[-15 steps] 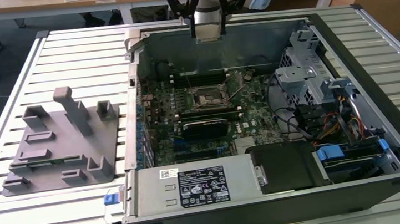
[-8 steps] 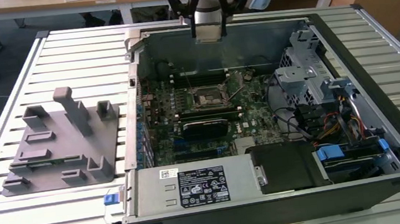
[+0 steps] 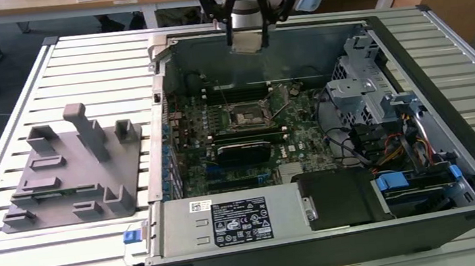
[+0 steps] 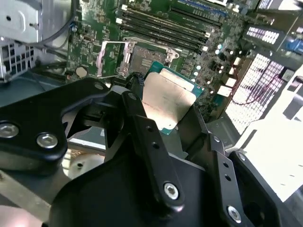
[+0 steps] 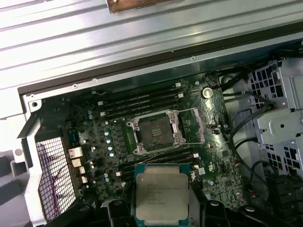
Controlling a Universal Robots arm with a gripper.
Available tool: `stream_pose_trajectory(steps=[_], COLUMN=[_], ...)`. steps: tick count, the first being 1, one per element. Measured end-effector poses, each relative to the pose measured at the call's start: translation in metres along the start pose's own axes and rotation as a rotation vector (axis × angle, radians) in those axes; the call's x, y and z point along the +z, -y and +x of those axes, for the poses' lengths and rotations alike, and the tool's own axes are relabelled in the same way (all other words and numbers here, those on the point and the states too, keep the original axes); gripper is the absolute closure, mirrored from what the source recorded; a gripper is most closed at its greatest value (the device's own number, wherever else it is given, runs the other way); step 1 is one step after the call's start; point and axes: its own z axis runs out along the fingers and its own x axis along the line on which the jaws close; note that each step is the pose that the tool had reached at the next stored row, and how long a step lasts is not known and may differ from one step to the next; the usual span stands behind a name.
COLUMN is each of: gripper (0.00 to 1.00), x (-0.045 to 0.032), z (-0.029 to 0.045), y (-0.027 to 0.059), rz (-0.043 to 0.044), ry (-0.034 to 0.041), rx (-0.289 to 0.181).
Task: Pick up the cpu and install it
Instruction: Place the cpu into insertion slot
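My gripper point(image 3: 248, 38) hangs above the far wall of the open computer case point(image 3: 458, 124), shut on the cpu point(image 3: 248, 42). The cpu point(image 5: 161, 196) is a flat square chip with a silvery top plate and a green rim, held by two opposite edges between the black fingers point(image 4: 136, 101). In both wrist views the cpu point(image 4: 168, 98) is in the air, apart from the motherboard. The dark square socket point(image 3: 243, 114) sits mid-board with its metal frame swung open point(image 5: 155, 133), and nothing lies in it point(image 4: 142, 56).
A grey plastic holder block point(image 3: 72, 173) with upright posts stands on the slatted metal table point(image 3: 80, 70), at the exterior view's left of the case. Inside the case are memory slots point(image 5: 142, 101), a drive cage point(image 3: 365, 83), cables point(image 3: 398, 149) and a power supply point(image 3: 229, 221).
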Motion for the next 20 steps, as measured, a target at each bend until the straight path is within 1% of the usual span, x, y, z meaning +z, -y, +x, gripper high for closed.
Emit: stream_pose_trajectory(steps=[9,15,20], gripper=[0.46,0.46,0.46], x=[0.0052,0.0073,0.009], z=[0.0001,0.0001,0.0001], y=[0.0,0.0001,0.0001], rz=[0.0023,0.0034,0.0045], ry=[0.0018,0.0027,0.0039], rx=[0.164,0.235,0.317])
